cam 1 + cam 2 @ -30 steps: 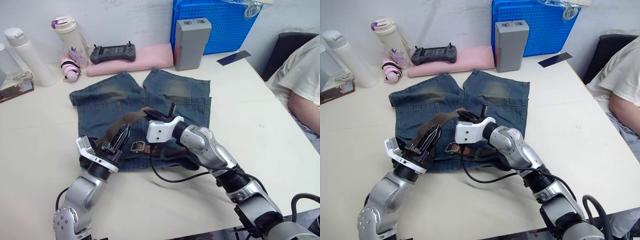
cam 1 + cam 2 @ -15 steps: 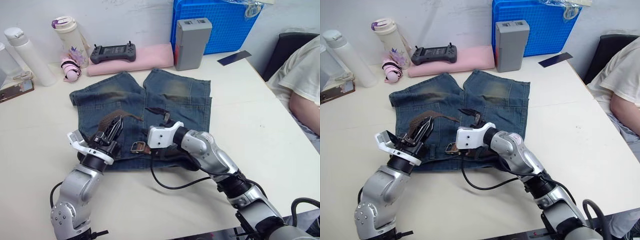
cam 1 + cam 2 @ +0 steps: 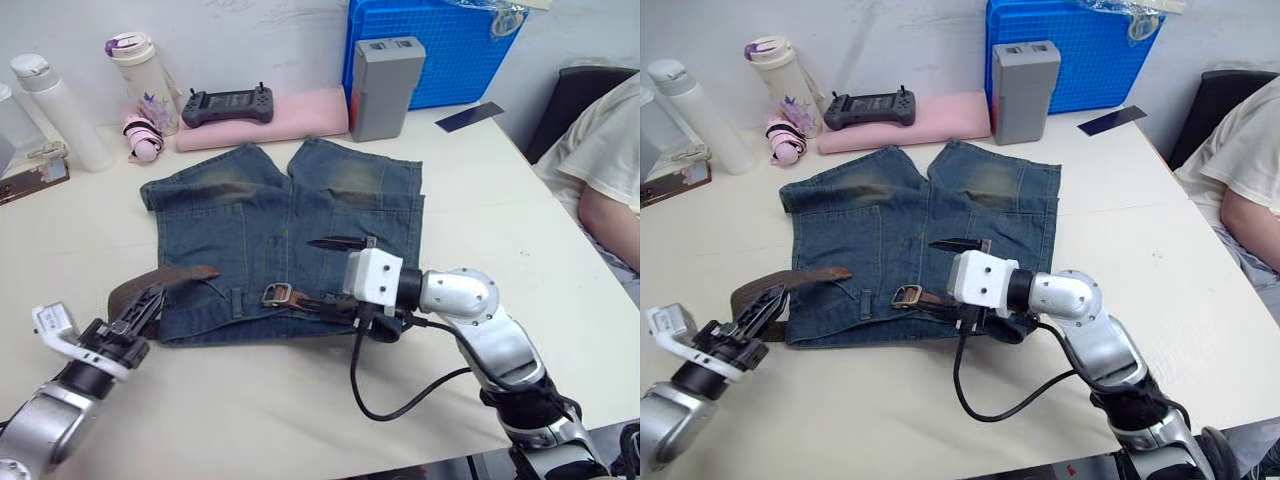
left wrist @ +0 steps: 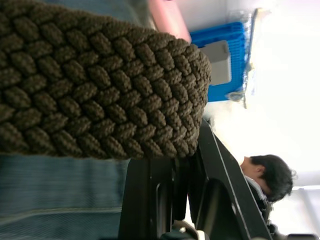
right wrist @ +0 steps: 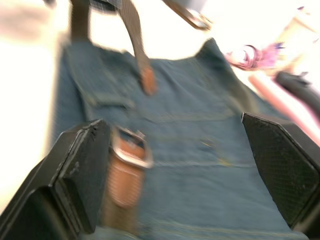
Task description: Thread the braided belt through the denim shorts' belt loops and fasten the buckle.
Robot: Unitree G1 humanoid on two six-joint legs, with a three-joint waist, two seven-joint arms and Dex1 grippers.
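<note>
Your table (image 3: 520, 200) carries the denim shorts (image 3: 290, 215) flat at its middle, waistband toward you, legs pointing far. The braided belt (image 3: 150, 285) loops off the shorts' near-left corner, its leather tip lying on the denim. Your left gripper (image 3: 135, 318) at near left is clamped on that braided loop. Your right gripper (image 3: 340, 243) hovers over the shorts' right half, fingers spread wide with nothing between them. The buckle (image 3: 277, 294) rests on the waistband, between both grippers.
</note>
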